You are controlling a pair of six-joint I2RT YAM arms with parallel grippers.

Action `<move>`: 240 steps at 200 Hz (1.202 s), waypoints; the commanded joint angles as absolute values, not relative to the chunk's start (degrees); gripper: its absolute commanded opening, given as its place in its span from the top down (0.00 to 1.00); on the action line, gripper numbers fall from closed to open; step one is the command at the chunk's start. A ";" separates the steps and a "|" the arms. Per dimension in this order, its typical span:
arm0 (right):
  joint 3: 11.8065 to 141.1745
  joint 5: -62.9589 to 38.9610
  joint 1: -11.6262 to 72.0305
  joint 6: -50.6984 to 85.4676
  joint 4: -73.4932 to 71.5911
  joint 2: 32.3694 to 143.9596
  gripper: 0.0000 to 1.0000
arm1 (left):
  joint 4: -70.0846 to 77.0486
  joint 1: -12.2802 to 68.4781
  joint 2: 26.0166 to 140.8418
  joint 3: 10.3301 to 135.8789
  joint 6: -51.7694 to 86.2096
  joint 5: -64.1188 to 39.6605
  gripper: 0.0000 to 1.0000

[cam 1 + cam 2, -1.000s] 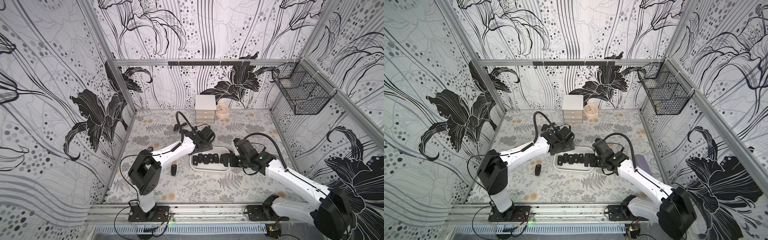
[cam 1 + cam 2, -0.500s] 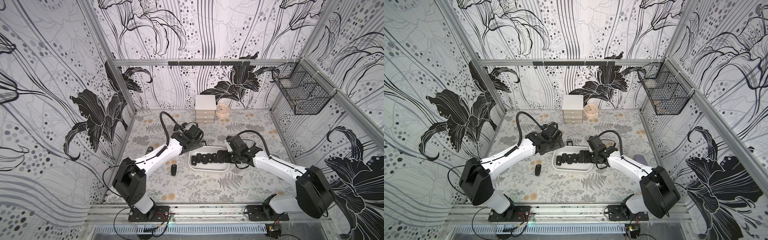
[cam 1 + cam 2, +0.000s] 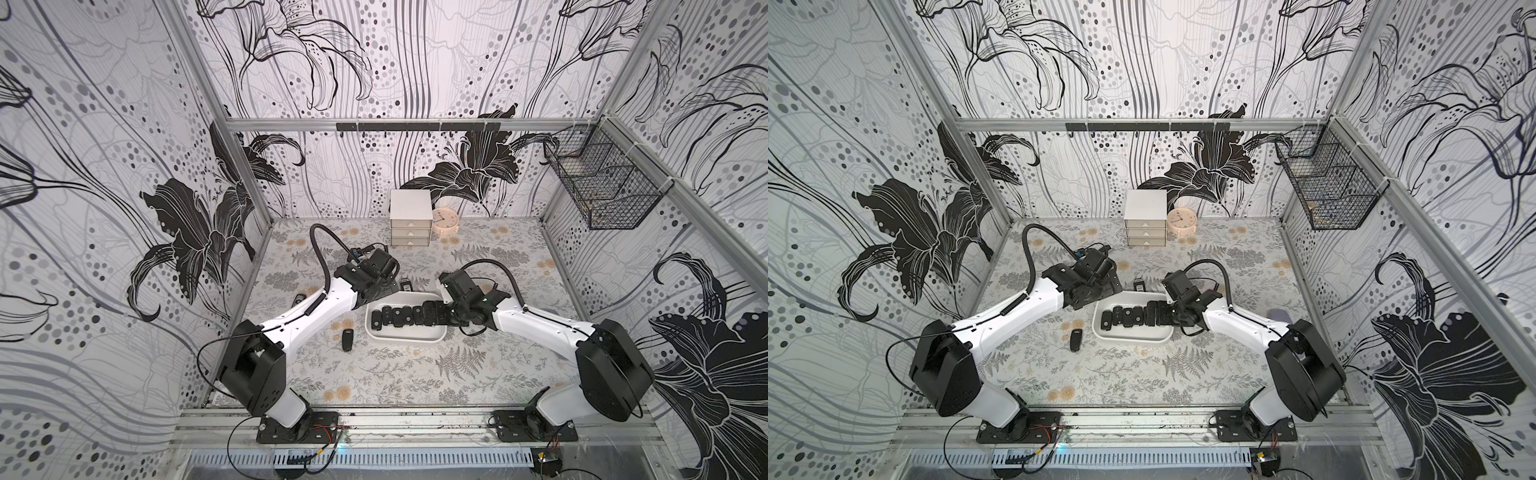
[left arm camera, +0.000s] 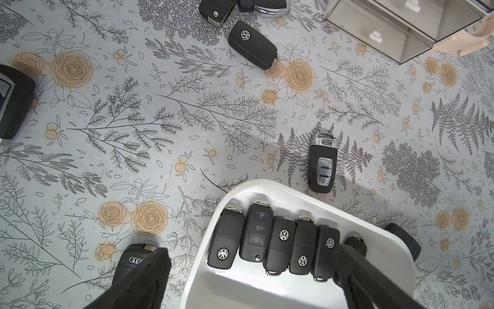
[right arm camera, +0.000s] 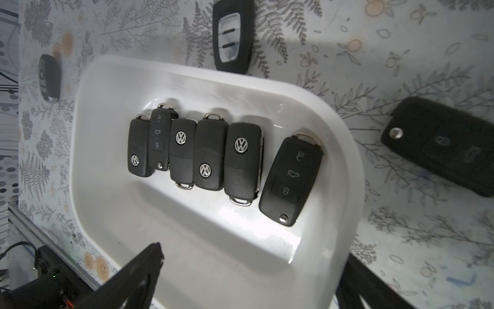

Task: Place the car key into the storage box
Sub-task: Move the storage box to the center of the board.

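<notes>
When read from the left wall inward, shows first a lone black fob [image 3: 297, 298] flat on the floral mat [image 3: 399, 374], well apart from the rest. Next, the left gripper [image 4: 252, 254], jaws spread wide and holding nothing, poised above the left end of the storage box [image 3: 406, 337], with one fingertip [image 4: 152, 264] in front of a ringed-logo key [image 4: 128, 267] lying on the mat just beside that end. Inside the shallow white box, six car keys [image 5: 208, 155] lying flat in a row, five packed side by side, the rightmost key [image 5: 292, 182] slightly apart and skewed. Past the far rim, near but not touching, a silver-buttoned key [image 3: 1139, 286] on the mat. Over the box's right end, the right gripper [image 5: 251, 259], jaws likewise wide and empty. Beyond that end, another dark fob [image 5: 441, 144] on the mat, blurred. Against the back wall, a white three-drawer cabinet [image 3: 410, 218] with a peach clock [image 3: 445, 220] just beside; on the right wall, a black wire basket [image 3: 602, 187].
</notes>
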State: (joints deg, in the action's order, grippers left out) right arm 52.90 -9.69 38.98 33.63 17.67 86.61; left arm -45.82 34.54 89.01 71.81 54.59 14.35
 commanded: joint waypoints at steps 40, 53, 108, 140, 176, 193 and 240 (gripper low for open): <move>57.92 -6.00 39.33 30.18 21.42 86.64 0.00 | -43.61 33.55 86.20 69.62 53.19 15.50 0.01; 58.56 -4.71 38.75 28.62 23.15 85.77 0.00 | -42.80 33.40 85.85 69.43 52.57 15.15 0.01; 58.39 -2.93 31.69 24.44 26.86 83.38 0.00 | -36.18 33.42 85.37 69.10 47.35 10.55 0.01; 58.03 -2.90 27.14 21.28 27.55 85.21 0.00 | -34.46 33.41 85.71 69.76 45.93 9.75 0.01; 58.54 -2.10 24.87 18.92 28.44 89.02 0.00 | -34.50 33.43 87.41 71.26 44.43 9.49 0.01; 59.25 -1.24 24.82 18.34 29.52 91.56 0.01 | -34.20 33.02 88.22 71.78 43.87 9.26 0.01; 58.32 0.82 24.78 17.96 29.09 95.40 0.02 | -32.28 30.82 89.32 71.94 42.72 6.76 0.01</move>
State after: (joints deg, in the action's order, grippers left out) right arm 57.76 -1.52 24.88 19.57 27.46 93.95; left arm -35.14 32.14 88.38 70.46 44.71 8.34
